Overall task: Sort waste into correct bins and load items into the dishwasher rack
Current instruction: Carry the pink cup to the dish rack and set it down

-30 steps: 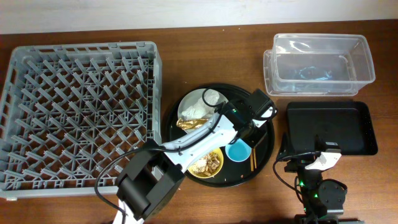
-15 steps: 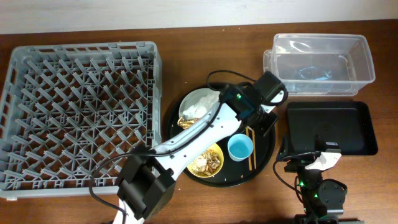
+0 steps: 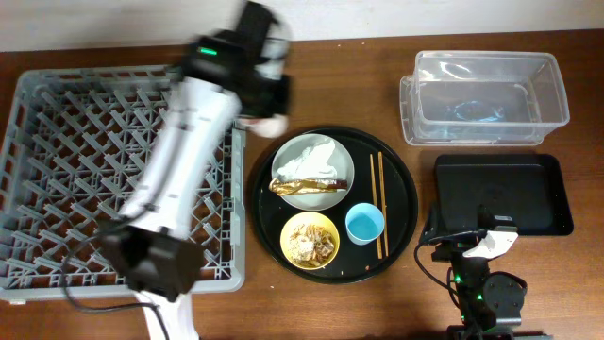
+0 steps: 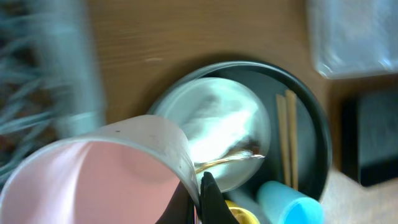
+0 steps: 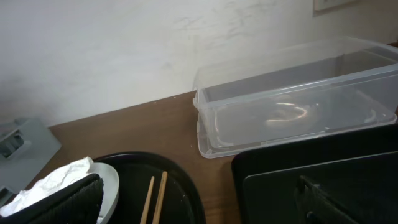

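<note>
My left gripper point(image 3: 265, 111) is shut on the small pink cup point(image 4: 93, 180), one finger inside its rim point(image 4: 200, 198). It holds the cup above the right edge of the grey dishwasher rack point(image 3: 113, 170). On the round black tray point(image 3: 401, 189) sit the grey plate point(image 3: 286, 156) with the white napkin point(image 3: 319, 159) and gold wrapper point(image 3: 307, 187), the yellow bowl point(image 3: 287, 229) with food scraps point(image 3: 312, 243), the light-blue cup point(image 3: 364, 224) and the chopsticks point(image 3: 380, 203). My right gripper point(image 3: 469, 241) is open and empty, low by the black bin point(image 3: 500, 194).
The clear tub point(image 3: 486, 94) stands at the back right, behind the shallow black bin. In the right wrist view the tub point(image 5: 292, 106), the black bin point(image 5: 323, 180) and the chopsticks point(image 5: 155, 199) lie ahead of the open fingers point(image 5: 193, 205). Bare wood separates the rack from the round tray.
My left arm has lifted the pink cup off the round tray and swung it up and left to the rack's right edge. The right arm has not moved.
</note>
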Robot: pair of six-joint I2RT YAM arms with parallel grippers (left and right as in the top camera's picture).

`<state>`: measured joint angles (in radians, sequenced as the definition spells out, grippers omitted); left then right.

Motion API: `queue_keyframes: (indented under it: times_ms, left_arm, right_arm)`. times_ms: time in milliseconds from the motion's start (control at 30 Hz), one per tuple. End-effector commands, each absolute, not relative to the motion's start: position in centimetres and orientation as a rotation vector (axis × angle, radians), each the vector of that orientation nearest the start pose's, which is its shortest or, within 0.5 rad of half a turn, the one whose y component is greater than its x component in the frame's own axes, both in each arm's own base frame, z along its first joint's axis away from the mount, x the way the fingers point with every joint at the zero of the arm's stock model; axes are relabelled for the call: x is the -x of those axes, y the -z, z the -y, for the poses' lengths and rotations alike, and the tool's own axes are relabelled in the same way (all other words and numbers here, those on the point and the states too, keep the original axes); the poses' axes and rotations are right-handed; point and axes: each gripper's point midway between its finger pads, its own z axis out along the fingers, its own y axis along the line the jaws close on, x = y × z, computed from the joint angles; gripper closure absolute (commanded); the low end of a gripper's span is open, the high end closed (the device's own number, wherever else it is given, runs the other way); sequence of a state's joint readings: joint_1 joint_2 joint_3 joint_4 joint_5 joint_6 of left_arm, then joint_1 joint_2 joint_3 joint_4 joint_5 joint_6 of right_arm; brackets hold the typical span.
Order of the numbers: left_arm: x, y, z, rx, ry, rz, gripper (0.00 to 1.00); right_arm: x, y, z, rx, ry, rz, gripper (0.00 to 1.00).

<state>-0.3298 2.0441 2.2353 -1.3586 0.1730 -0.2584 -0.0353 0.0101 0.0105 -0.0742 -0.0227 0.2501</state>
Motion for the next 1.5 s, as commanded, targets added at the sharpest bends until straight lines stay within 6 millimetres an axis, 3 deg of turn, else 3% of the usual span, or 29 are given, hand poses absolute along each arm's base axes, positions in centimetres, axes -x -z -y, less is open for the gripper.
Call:
queue_keyframes:
  times_ms: [0, 33, 267, 433, 600, 733, 933, 1067, 1267, 1467]
  left_arm:
    - [-43.9, -25.9, 10.5, 0.128, 0.543, -2.734, 1.0]
    - [-44.2, -25.8, 8.0, 0.215, 0.574, -2.727, 1.0]
    - [-44.6, -25.5, -1.4, 0.534, 0.801, -2.627, 1.0]
    - [-43.6, -24.7, -4.2, 0.558, 1.123, -2.512, 1.0]
    - [-42.7, -22.8, -6.5, 0.62, 1.315, -2.395, 1.0]
    - [-42.7, -22.3, -8.7, 0.626, 1.499, -2.184, 1.0]
    - [-42.0, -21.2, -8.9, 0.571, 1.701, -1.978, 1.0]
    - [-42.1, -19.5, -8.1, 0.517, 1.688, -1.984, 1.0]
    - [-42.6, -17.2, -8.9, 0.537, 1.543, -2.074, 1.0]
    - [-42.8, -17.0, -8.1, 0.518, 1.548, -2.087, 1.0]
  right_arm:
    - [-24.6, -15.6, 0.4, -0.206, -0.177, -1.638, 0.01]
    - [-24.6, -15.6, 0.4, -0.206, -0.177, -1.638, 0.01]
    - [-24.6, -15.6, 0.4, -0.206, -0.177, -1.638, 0.01]
    - [-24.6, -15.6, 0.4, -0.206, -0.177, -1.638, 0.01]
    - [-24.6, -15.6, 0.4, -0.206, -0.177, -1.638, 0.02]
    - [-24.6, -15.6, 0.4, -0.206, -0.177, -1.638, 0.01]
    - [-24.6, -15.6, 0.4, -0.206, -0.177, -1.638, 0.01]
    - [-24.6, -15.6, 0.4, -0.206, -0.177, -1.638, 0.01]
    - [-24.6, -15.6, 0.4, -0.206, -0.177, -1.638, 0.01]
    - [-24.6, -15.6, 0.4, -0.206, -0.177, -1.638, 0.01]
